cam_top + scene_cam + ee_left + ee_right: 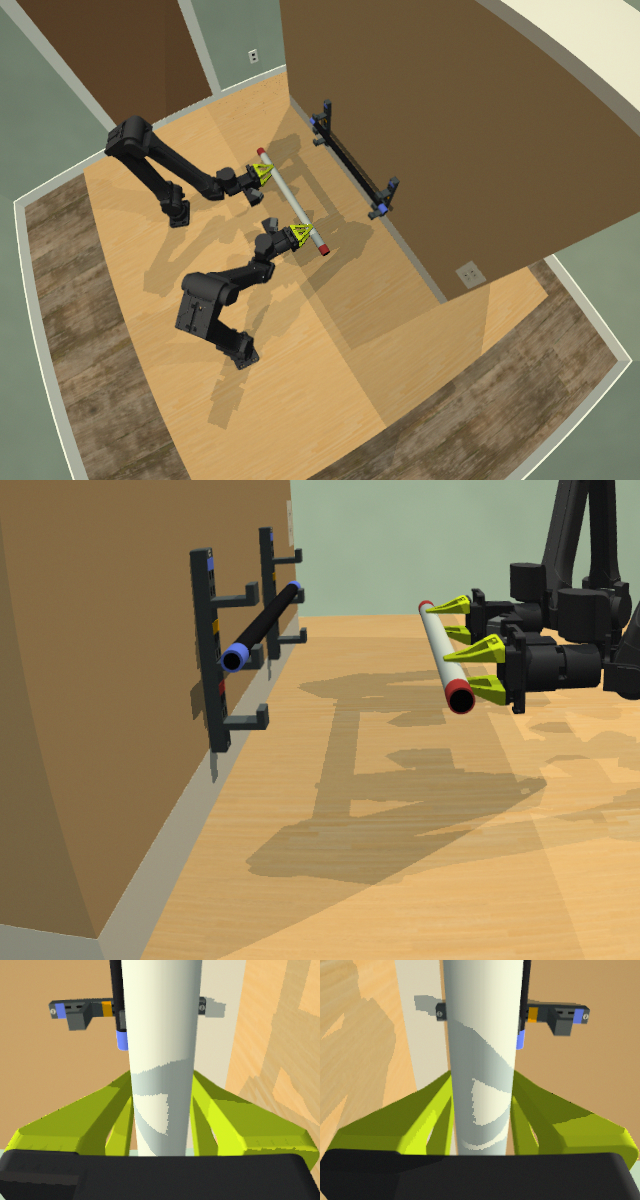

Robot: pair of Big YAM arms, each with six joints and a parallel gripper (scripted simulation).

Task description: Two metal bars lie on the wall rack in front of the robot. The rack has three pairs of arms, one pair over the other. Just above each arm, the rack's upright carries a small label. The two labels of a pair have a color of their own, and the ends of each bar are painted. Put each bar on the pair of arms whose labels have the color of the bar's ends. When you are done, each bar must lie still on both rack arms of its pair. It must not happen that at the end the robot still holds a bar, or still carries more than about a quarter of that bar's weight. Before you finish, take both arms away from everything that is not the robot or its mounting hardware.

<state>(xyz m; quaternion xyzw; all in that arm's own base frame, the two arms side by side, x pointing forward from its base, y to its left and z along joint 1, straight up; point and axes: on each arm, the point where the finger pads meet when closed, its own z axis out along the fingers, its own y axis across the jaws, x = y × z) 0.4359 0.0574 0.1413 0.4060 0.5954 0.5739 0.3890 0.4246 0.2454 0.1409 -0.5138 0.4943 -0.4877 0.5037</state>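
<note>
both end effectors [267, 169] [308, 230] are pinching the white bar [292, 198] [442, 645] [162, 1020] [482, 1020] above the bench [330, 320] [361, 914], well apart from the rack [390, 193] [204, 650]; uneven lowering could be tilting it, making one red end miss the lowest pair.

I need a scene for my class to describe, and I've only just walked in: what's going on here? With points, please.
The left gripper [270, 167] [454, 670] [162, 1080] and right gripper [310, 227] [436, 619] [482, 1080] together hold a white bar [292, 196] [439, 640] [162, 1020] [482, 1010] with red ends, off the rack [393, 188] [205, 635] and above the table. A black bar [352, 167] [266, 619] [116, 985] [525, 990] with blue ends lies on the middle, orange-labelled pair. Neither bar is on its matching pair: red is lowest, blue highest.
</note>
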